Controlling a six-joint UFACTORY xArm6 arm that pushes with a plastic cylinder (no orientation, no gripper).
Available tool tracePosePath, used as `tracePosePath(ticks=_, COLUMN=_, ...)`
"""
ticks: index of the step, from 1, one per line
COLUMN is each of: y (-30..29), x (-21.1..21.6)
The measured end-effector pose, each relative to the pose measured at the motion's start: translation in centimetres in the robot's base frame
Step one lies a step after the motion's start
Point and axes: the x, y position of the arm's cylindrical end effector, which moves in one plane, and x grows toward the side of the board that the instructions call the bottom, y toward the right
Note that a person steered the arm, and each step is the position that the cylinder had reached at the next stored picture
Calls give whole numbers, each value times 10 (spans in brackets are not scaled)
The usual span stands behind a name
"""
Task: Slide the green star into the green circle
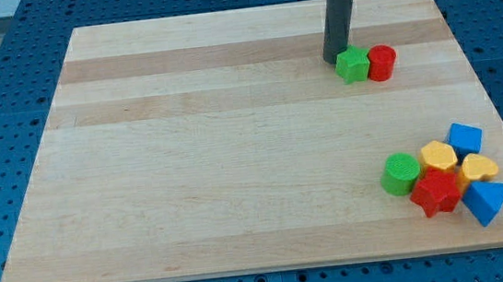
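Near edge, view's right: green circle [401,173] in cluster touching red star [435,192], with yellow and blue blocks. Far up tabletop [217,163]: green star [351,64] touching red cylinder [382,62]. My tip [333,58] touching green star's left. No hand: nothing clenched or released.

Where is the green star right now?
The green star sits near the view's top right, touching the red cylinder on its right, with my tip against its left side.
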Motion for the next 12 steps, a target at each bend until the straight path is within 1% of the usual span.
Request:
tracePosePath(ticks=1, y=1, x=-6)
tracePosePath(ticks=3, y=24, x=-16)
tracePosePath(ticks=5, y=25, x=-1)
tracePosePath(ticks=7, y=23, x=31)
tracePosePath(ticks=8, y=12, x=49)
tracePosePath(ticks=10, y=-34, x=78)
tracePosePath(ticks=12, y=-39, x=109)
